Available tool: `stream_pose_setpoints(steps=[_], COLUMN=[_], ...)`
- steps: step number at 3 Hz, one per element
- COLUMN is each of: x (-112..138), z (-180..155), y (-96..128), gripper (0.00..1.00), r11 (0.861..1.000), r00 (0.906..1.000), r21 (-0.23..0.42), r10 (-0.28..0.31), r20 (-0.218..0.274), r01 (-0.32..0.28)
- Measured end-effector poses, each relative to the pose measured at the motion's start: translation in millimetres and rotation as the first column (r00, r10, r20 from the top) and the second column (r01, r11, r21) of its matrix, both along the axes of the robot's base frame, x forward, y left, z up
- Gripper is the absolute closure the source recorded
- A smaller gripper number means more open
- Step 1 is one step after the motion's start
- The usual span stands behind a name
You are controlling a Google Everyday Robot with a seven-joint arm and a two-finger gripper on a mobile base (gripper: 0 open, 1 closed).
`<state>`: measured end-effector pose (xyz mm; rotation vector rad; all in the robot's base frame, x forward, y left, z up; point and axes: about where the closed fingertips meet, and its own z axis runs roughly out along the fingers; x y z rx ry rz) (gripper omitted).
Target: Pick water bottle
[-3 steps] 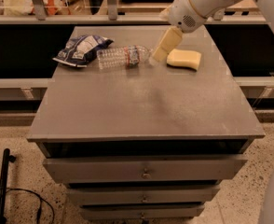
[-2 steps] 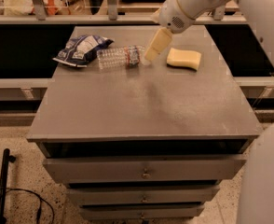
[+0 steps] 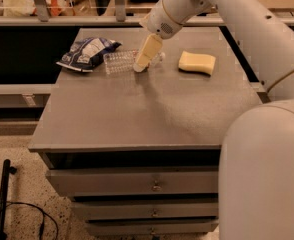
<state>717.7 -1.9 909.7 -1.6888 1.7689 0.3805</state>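
The water bottle (image 3: 118, 62), clear and ribbed, lies on its side at the back of the grey table top (image 3: 152, 114), its cap end pointing right. My gripper (image 3: 146, 54), cream-coloured, hangs down from the white arm and points at the bottle's right part, covering its label band. It stands right at the bottle; I cannot tell whether it touches it.
A blue-white snack bag (image 3: 88, 53) lies just left of the bottle. A yellow sponge (image 3: 197, 62) lies to the right. My arm's white body (image 3: 267, 174) fills the right foreground. Drawers (image 3: 152, 184) sit under the top; a black cable (image 3: 22, 209) runs on the floor at left.
My arm has swung left and the gripper has moved from between the bottle and the sponge to over the bottle's right part. The bottle, the bag and the sponge have not moved.
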Motion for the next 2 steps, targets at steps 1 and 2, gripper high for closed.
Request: stream_pose_setpoints(steps=[1, 2], x=[18.5, 22.1], z=[-16.2, -28.9], y=[17.2, 23.9], gripper=[0.0, 0.0], r11=[1.0, 1.0], r00=[0.9997, 0.9992], r21=[-0.014, -0.029], r10=[0.013, 0.009], r20=[-0.019, -0.038], r01=[-0.013, -0.01])
